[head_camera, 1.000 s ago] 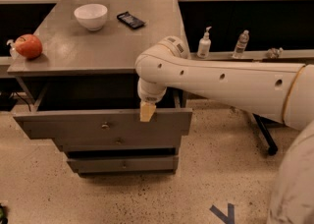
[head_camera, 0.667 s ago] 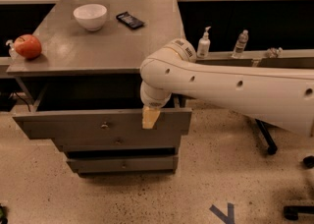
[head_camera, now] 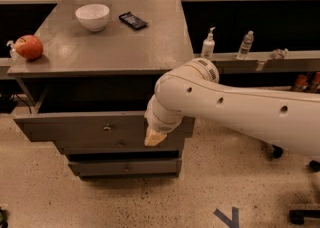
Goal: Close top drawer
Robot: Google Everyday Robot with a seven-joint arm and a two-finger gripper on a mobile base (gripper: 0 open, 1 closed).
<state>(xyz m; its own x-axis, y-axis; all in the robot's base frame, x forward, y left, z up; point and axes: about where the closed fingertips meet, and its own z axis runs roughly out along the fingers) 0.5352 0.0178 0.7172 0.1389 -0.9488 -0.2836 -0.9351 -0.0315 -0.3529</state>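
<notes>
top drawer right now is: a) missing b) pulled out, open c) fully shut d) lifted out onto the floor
B: the front of the top drawer stands well forward of the cabinet top, with a dark gap behind it; the gripper is at the right part of that front.

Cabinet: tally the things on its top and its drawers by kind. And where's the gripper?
White bowl: 1
Black phone: 1
Red fruit: 1
Drawers: 3 (top drawer pulled out, middle drawer, bottom drawer)
Total: 6
The gripper is at the top drawer's front panel, right of its knob.
</notes>
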